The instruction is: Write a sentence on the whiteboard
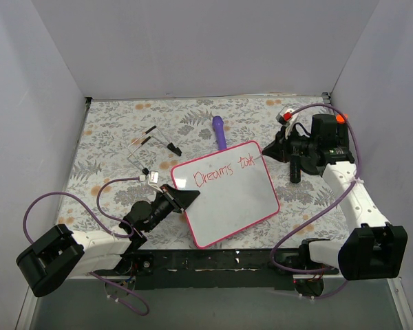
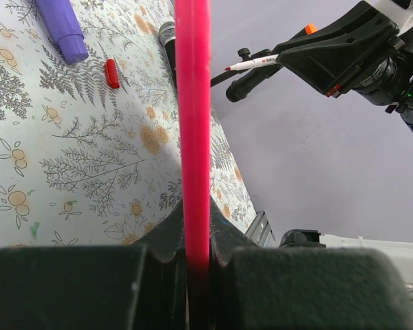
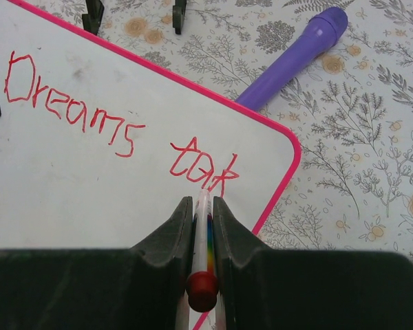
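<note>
**Speaker 1:** Where was the whiteboard, and what held it?

**Speaker 2:** The whiteboard [image 1: 230, 206] was held up at an angle above the floral table [image 1: 103, 137], near the arm bases. Your left gripper [image 1: 184, 198] had its jaws pressed onto the pink frame at the board's left edge. The left wrist view showed the frame pinched between them.

**Speaker 1:** And my right gripper?

**Speaker 2:** Your right gripper [image 3: 203, 206] pinched a marker [image 3: 204, 227], with the jaws tight on the barrel. The tip was aimed at the board's upper right part. I could not tell whether it touched.

**Speaker 1:** What was written?

**Speaker 2:** The sentence [image 3: 117, 124] read "Dreams", then "tak", in thin red strokes along the top edge. The second word looked unfinished, so I judged you were partway through writing, early in the sentence.

**Speaker 1:** What did the next move call for?

**Speaker 2:** Probably one more letter to the right of the "k". It would sit close to the pink frame, where little room was left. After that you would likely need a lower line, starting at the left. The left grip would need to be firm so the board could not slide. A purple stick [image 1: 219, 130] lay just beside the board's far edge, outside the writing area.
</note>
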`<state>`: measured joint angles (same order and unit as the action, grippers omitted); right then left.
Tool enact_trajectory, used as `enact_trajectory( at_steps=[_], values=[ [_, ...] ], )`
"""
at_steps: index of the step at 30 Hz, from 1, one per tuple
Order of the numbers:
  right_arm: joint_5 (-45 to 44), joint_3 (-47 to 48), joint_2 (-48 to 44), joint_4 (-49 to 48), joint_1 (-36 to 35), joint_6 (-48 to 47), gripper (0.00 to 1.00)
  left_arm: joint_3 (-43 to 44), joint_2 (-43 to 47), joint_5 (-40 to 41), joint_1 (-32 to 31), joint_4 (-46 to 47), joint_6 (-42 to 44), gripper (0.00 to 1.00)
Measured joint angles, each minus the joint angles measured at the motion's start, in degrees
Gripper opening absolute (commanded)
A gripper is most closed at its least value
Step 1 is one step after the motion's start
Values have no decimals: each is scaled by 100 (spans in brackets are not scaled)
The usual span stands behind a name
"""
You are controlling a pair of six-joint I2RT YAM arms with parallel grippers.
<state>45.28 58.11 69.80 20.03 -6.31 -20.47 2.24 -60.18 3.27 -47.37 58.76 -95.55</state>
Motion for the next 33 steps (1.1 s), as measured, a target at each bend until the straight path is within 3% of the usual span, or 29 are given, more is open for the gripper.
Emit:
enact_trajectory(
  at_steps=[16,33],
  values=[
    [219,-92,-76,-92,284,105,1,0,4,-74,0,33,50,0],
    [409,39,745,-151,538,260,1,-2,7,-96,0,39,81,0]
  ],
)
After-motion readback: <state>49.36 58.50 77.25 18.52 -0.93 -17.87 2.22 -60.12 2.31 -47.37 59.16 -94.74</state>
